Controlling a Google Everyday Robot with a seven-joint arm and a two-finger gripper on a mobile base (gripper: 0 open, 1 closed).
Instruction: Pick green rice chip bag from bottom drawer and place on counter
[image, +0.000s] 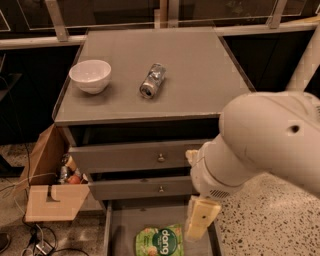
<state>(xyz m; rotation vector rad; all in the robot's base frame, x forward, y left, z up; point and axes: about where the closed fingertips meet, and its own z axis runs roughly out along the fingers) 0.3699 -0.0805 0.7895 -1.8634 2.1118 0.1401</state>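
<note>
gripper (198, 226) — beside green rice chip bag (160, 242)

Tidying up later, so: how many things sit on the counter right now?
2 on the counter: a white bowl at left, a silver can lying near the middle. The gripper hangs over the bottom drawer, beside the green rice chip bag.
</note>
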